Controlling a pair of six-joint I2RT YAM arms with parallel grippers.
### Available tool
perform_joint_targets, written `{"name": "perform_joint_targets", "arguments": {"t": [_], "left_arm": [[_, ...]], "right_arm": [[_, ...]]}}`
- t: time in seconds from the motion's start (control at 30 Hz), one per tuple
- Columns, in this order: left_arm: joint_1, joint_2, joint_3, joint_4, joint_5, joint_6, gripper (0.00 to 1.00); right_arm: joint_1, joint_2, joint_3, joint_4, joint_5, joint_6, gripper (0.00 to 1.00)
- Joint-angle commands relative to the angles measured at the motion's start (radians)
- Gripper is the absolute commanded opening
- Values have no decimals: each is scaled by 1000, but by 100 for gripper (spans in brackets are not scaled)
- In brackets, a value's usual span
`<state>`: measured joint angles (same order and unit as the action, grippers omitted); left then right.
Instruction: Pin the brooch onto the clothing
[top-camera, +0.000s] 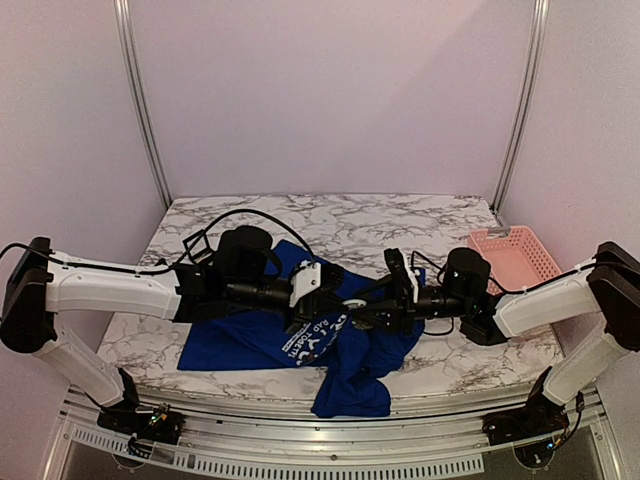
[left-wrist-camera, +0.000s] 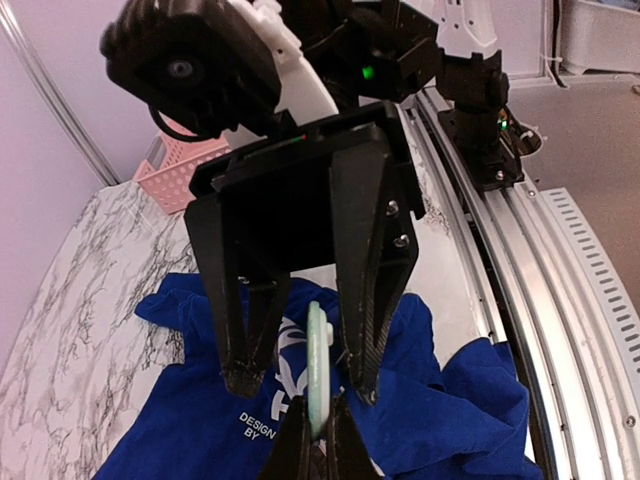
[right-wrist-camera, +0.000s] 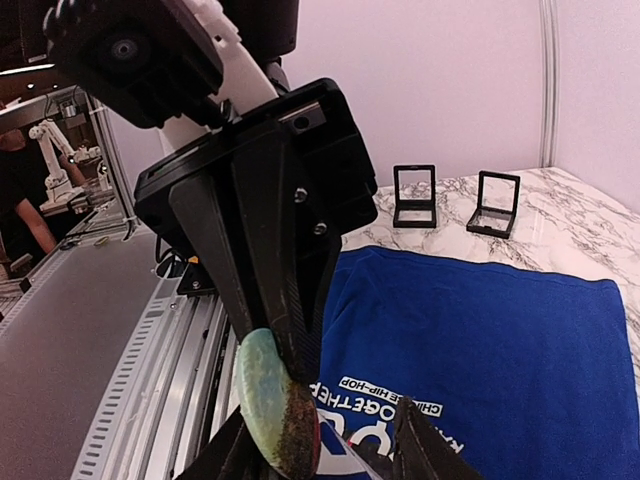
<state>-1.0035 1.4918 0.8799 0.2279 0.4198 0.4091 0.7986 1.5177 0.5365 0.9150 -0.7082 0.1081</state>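
The brooch (left-wrist-camera: 318, 360) is a small pale-green oval disc with a dark, glinting lower edge (right-wrist-camera: 275, 415). My left gripper (left-wrist-camera: 318, 428) is shut on its rim and holds it edge-up above the clothing (left-wrist-camera: 180, 430), a royal-blue T-shirt (top-camera: 240, 340) with white lettering (right-wrist-camera: 500, 340). My right gripper (right-wrist-camera: 320, 445) faces the left one, jaws apart. Its fingertips (left-wrist-camera: 245, 378) straddle the brooch with a gap on each side. In the top view both grippers meet over the shirt's print, left gripper (top-camera: 335, 303) and right gripper (top-camera: 365, 312); the brooch is a small pale disc between their fingertips there.
A pink basket (top-camera: 512, 255) stands at the back right of the marble table (top-camera: 400, 215). Two small black square boxes (right-wrist-camera: 414, 195) (right-wrist-camera: 497, 203) stand upright beyond the shirt. The metal front rail (left-wrist-camera: 560, 300) runs close by, and part of the shirt hangs over the edge.
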Motion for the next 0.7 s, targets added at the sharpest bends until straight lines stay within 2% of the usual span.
{"name": "perform_joint_targets", "arguments": {"t": [0.0,0.13,0.67], "left_arm": [[7,-2,5,20,17,-13,0],[7,-1,4,24,21,-15,0],[2,-6,-3,37,30,-16,0]], "right_arm": [[3,15,14,8,23,0,46],[4,7,2,-9,24,-18,46],[-20,19,-14,71,85,58,24]]}}
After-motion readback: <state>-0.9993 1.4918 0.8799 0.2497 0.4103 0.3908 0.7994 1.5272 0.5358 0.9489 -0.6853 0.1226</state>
